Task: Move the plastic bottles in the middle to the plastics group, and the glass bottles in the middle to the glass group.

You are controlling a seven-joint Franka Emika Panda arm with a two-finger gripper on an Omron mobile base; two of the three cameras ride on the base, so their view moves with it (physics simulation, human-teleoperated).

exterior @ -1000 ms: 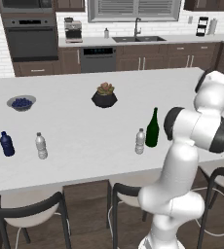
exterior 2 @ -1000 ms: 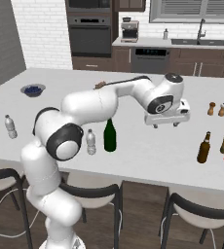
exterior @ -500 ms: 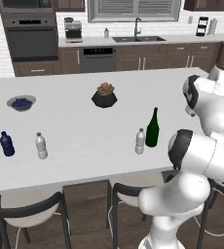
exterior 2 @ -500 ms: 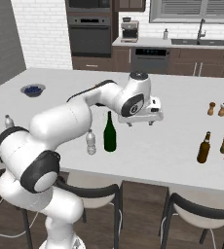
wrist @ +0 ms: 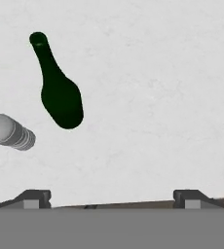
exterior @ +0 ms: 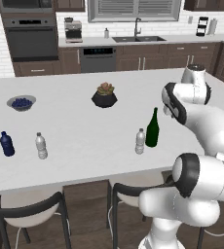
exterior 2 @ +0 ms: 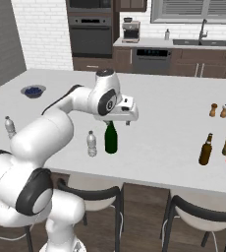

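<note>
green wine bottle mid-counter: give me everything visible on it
The green wine bottle is dark green, glossy and glass-like, with a wide body, sloped shoulders and a long narrow neck; I can't make out a cap. It stands upright on the white counter, close beside the small clear bottle but apart from it. The gripper hovers off to the right of its neck, fingers spread wide, holding nothing.

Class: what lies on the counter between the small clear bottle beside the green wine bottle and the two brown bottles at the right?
Only the green wine bottle stands beside the clear bottle; past it, bare counter reaches the brown bottles, as the right base view shows.
</note>
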